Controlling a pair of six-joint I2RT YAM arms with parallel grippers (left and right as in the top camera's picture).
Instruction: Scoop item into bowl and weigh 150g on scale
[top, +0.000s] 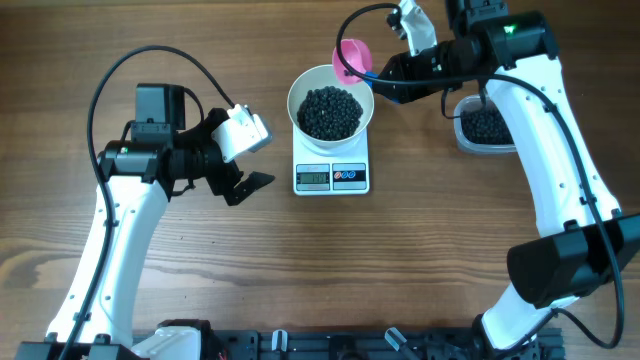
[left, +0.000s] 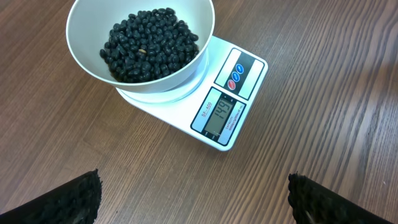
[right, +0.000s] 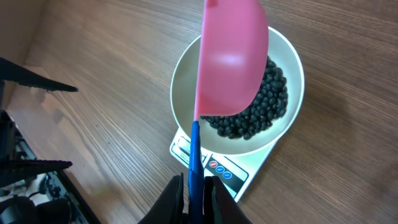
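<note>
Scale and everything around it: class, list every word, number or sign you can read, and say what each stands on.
"149": on the grey display of the scale.
Small print beside the display: too small to read.
Signs on the three round buttons: blurred, unreadable.
Bowl and scoop: no writing shows.

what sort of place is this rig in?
Probably a robotics lab bench: left arm and right arm mounted at a wood-grain table, with a white bowl of black beans on a kitchen scale.
</note>
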